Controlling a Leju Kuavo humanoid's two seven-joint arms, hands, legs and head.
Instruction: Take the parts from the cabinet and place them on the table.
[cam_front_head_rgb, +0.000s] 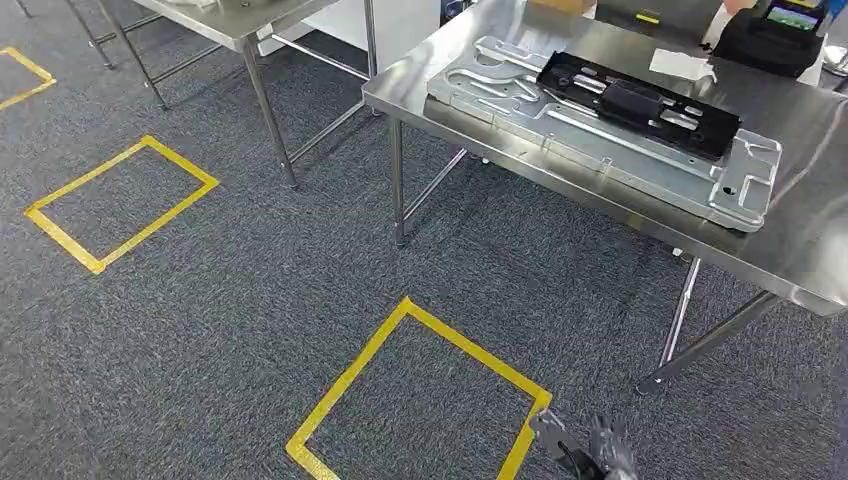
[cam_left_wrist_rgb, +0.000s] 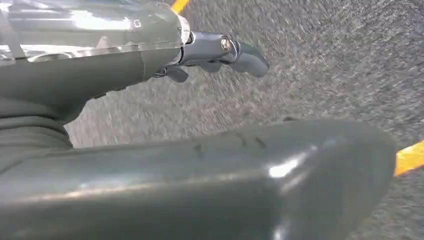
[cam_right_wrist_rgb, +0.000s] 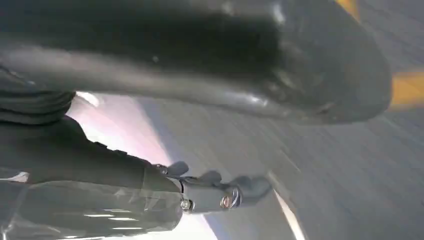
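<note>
A flat grey metal plate (cam_front_head_rgb: 600, 130) lies on the steel table (cam_front_head_rgb: 810, 250) at the upper right, and a long black part (cam_front_head_rgb: 640, 103) rests on top of it. My right hand (cam_front_head_rgb: 590, 452) hangs low at the bottom edge, over the carpet beside a corner of a yellow tape square (cam_front_head_rgb: 420, 390). Its fingers (cam_right_wrist_rgb: 220, 187) are apart and hold nothing. My left hand (cam_left_wrist_rgb: 220, 52) also hangs over the carpet, with its fingers stretched out and nothing in them.
A second steel table (cam_front_head_rgb: 240, 25) stands at the upper left on thin legs. A black device (cam_front_head_rgb: 775, 35) and a white sheet (cam_front_head_rgb: 680, 65) sit at the far side of the right table. Another yellow tape square (cam_front_head_rgb: 120, 205) marks the grey carpet at left.
</note>
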